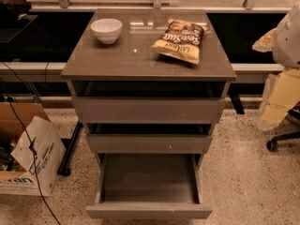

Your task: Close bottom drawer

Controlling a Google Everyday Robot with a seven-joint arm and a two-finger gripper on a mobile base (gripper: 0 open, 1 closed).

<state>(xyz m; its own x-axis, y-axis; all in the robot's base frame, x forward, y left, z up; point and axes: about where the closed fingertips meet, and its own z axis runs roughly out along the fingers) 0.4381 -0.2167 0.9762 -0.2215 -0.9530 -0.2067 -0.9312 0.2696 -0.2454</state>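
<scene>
The bottom drawer [149, 211] is the lowest of three grey-brown drawers in a cabinet [93, 69] at the centre of the view. It is pulled far out toward me, and its deep, empty box [149, 177] is open to view. Its front is flat, with no handle. The two drawers above it stand slightly out, with dark gaps over them. My gripper [276, 102] is a pale cream and white shape at the right edge, level with the upper drawers. It is well to the right of the cabinet and touches nothing.
A white bowl [106, 30] and a chip bag [180, 40] lie on the cabinet top. A cardboard box [33, 158] with a black cable stands on the floor at left. A chair's wheeled base [281, 142] is at right. A dark desk leg [70, 151] stands left of the cabinet.
</scene>
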